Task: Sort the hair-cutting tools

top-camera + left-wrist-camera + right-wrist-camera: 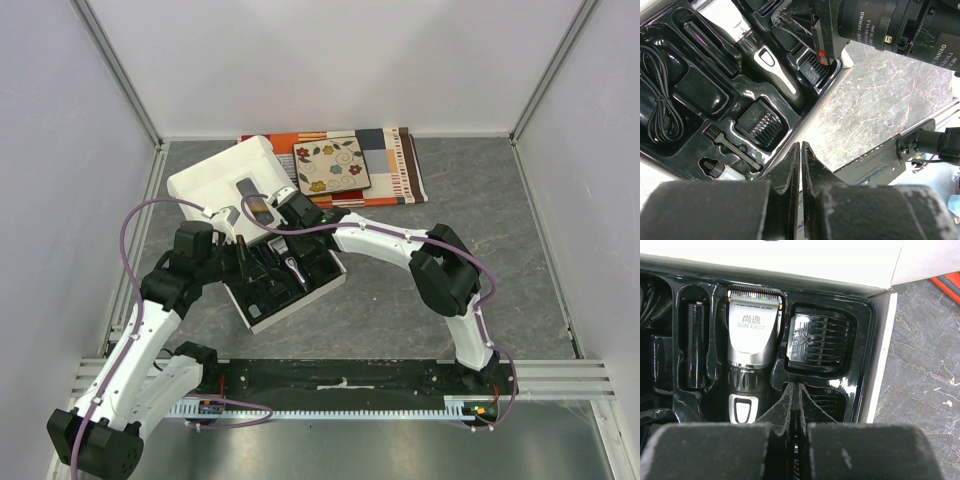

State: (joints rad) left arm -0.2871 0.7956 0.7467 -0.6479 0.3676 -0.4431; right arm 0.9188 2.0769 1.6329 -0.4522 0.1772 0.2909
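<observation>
Hovering over the black tray, both grippers have their fingers pressed together, and nothing is held between them. The left gripper has its tips at the lower edge of the tray, where the tray meets the grey table. The right gripper has its tips above the wall that separates two slots, in the lower middle of the right wrist view.

The clipper lies in its own slot in the middle of that view, with the blade toward the top of the frame and the silver switch toward the bottom. Left of it a black cylinder lies in a narrow slot. Right of it a comb guard sits in a separate compartment.

In the left wrist view the cord lies coiled in a compartment at the left edge. A second guard sits in the lower middle, just above the left fingertips.

The tray sits inside a white box. In the top view its lid is open toward the upper left, and a flowered tile lies near it at the upper middle.
</observation>
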